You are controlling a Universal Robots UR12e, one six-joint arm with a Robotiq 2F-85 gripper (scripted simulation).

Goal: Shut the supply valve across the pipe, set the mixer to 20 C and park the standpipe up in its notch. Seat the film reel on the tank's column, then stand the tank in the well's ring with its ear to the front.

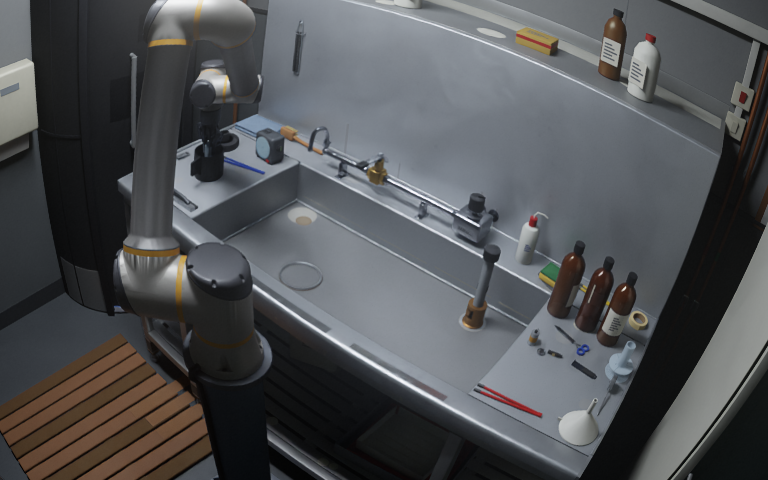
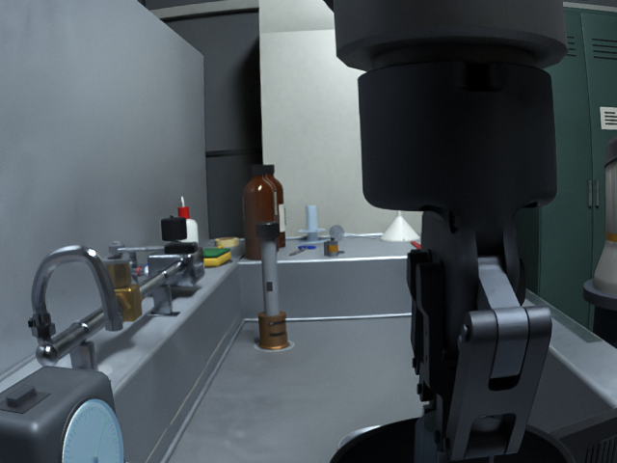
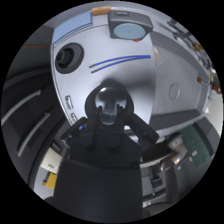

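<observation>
The black film reel (image 1: 228, 141) (image 3: 68, 57) lies flat on the left drainboard just behind the black tank (image 1: 207, 164) (image 3: 108, 102), apart from it. My gripper (image 1: 208, 148) (image 3: 108, 111) reaches down into the tank with its fingers open. In the sink well the ring (image 1: 301, 275) (image 3: 174, 91) lies on the floor. The standpipe (image 1: 482, 288) (image 2: 269, 286) stands in its brass socket at the far end. The brass supply valve (image 1: 377, 171) (image 2: 124, 294) and the mixer (image 1: 474, 218) sit on the wall pipe.
A timer (image 1: 269, 146) (image 3: 129, 23) stands on the drainboard by blue tongs (image 3: 119, 61). Brown bottles (image 1: 592, 294), a wash bottle (image 1: 528, 239), a funnel (image 1: 579, 425) and small tools fill the right drainboard. The drain (image 1: 302, 216) lies near the well's left end.
</observation>
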